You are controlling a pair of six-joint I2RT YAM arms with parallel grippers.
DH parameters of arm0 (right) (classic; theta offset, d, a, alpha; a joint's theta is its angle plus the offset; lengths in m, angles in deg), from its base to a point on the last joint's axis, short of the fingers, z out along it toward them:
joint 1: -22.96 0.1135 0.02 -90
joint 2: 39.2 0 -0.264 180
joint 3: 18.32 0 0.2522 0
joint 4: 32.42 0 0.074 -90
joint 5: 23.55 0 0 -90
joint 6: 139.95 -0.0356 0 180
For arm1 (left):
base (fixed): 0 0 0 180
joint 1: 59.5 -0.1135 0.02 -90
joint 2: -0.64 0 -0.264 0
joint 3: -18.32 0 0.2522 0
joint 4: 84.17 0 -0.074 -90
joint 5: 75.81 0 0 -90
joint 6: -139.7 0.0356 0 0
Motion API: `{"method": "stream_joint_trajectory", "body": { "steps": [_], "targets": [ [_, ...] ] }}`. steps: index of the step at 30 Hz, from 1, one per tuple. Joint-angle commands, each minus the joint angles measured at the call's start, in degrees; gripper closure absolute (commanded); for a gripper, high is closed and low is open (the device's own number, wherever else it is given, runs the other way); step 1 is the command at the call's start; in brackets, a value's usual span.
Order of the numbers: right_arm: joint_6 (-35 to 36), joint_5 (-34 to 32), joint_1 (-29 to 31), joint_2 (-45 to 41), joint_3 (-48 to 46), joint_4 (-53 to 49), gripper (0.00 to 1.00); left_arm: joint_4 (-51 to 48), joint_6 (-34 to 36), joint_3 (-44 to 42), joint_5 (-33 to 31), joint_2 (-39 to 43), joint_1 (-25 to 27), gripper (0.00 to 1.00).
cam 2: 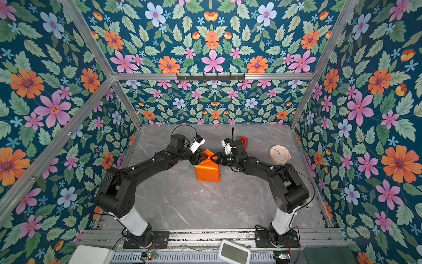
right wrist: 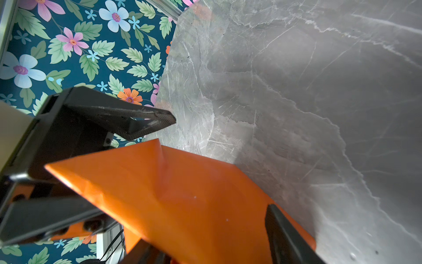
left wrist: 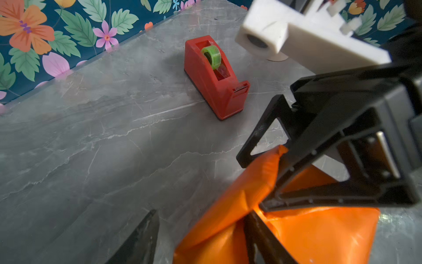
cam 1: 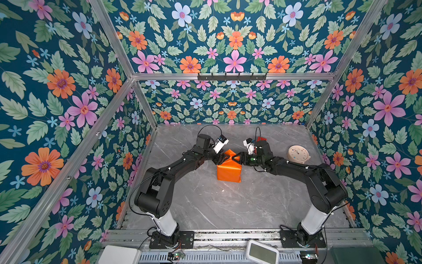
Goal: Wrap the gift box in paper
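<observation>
The paper (cam 1: 229, 171) (cam 2: 207, 172) shows its glossy orange face and covers a box-shaped parcel on the grey marble table; the gift box itself is hidden inside. At the parcel's far end the paper rises into a creased, puffed flap (left wrist: 258, 180). My left gripper (cam 1: 222, 157) (left wrist: 202, 214) comes in from the left, open. The flap lies between its fingers: one finger touches the paper and the other stands clear over the table. My right gripper (cam 1: 236, 157) (right wrist: 205, 225) meets it from the right, part open around the same flap, with paper (right wrist: 194, 194) filling the span between its fingers.
A red tape dispenser (left wrist: 215, 77) (cam 1: 261, 138) with a green roll stands just behind the right wrist. A round beige clock (cam 1: 298, 154) lies at the right. Floral walls enclose the table on three sides. Two pale devices sit beyond the front rail.
</observation>
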Motion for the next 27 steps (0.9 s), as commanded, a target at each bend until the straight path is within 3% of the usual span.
{"method": "stream_joint_trajectory", "body": {
  "steps": [1,9,27],
  "targets": [
    [0.95,-0.45,0.11,0.08,-0.15,-4.9,0.38,-3.56,3.43,1.95,2.39,-1.17,-0.29,0.41],
    [1.15,-0.47,0.08,0.17,0.14,-5.07,0.38,-5.86,5.82,4.13,6.62,-2.76,-0.82,0.45],
    [1.34,-0.53,0.16,0.54,0.72,-5.47,0.39,-7.6,9.8,7.32,11.2,-4.23,-0.8,0.73]
  ]
}}
